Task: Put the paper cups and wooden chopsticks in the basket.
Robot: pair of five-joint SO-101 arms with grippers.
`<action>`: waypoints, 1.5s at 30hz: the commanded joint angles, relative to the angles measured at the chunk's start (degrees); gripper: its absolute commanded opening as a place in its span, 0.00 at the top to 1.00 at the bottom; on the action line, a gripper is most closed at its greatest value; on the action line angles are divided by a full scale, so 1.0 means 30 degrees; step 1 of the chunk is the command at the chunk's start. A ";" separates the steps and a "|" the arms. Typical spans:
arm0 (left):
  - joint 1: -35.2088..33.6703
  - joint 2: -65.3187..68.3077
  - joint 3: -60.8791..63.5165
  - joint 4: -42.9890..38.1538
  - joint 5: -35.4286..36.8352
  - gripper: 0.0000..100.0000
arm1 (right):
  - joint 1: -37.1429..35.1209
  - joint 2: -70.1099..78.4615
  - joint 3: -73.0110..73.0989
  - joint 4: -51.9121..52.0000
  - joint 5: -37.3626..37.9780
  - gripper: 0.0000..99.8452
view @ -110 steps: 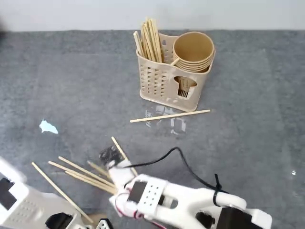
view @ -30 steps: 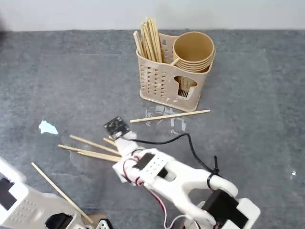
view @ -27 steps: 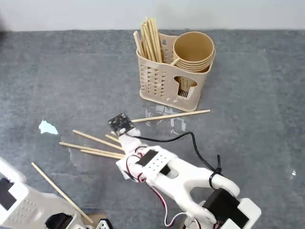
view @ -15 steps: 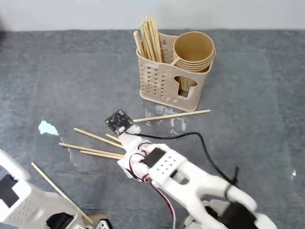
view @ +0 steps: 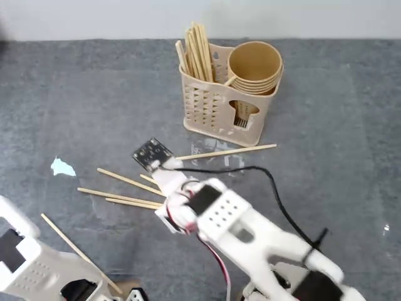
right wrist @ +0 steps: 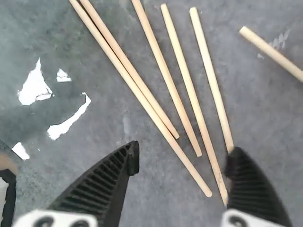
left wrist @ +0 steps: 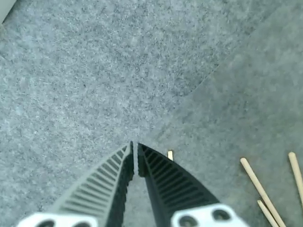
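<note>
The paper cups (view: 254, 63) are seen stacked in the basket (view: 216, 110), toward 12 o'clock on the counter (view: 338, 188), beside a bundle of wooden chopsticks (view: 195, 50). At its 7 o'clock, loose chopsticks (right wrist: 133, 80) are spread beneath the right gripper (right wrist: 183, 153), whose jaws are held wide apart. The left gripper (left wrist: 135, 147) is pressed together, apparently on nothing, over the counter.

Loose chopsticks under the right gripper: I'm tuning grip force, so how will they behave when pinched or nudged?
Probably stiff: the chopsticks lie dead straight. Likely light and apt to roll when nudged, being thin and round-looking, though the fuzzy mat may slow them. Several lie close together beneath the open right gripper, so one pinch may catch more than one.
</note>
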 commanded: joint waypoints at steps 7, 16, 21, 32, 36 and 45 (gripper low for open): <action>0.0029 -0.1084 -0.0073 0.0029 -0.0498 0.99 | -0.0249 0.8366 -0.8703 0.3678 0.0176 0.58; 0.0117 -0.1084 0.0103 0.0000 -0.0498 0.99 | -0.1626 1.2967 -1.3363 0.5934 0.0088 0.55; 0.0088 -0.1084 0.0132 -0.0234 -0.0498 0.99 | -0.1421 1.4198 -1.4212 0.5377 0.0147 0.55; 0.0029 -0.0967 0.0132 -0.0498 -0.0498 0.99 | 0.0396 1.8125 -1.6440 0.5289 0.0176 0.56; 0.0000 -0.0967 0.0132 -0.0527 -0.0527 0.99 | 0.1245 1.8740 -1.6615 0.5260 0.0469 0.73; 0.0029 -0.1026 0.0132 -0.0527 -0.0498 0.99 | 0.2388 1.8828 -1.6615 0.5377 0.1934 0.88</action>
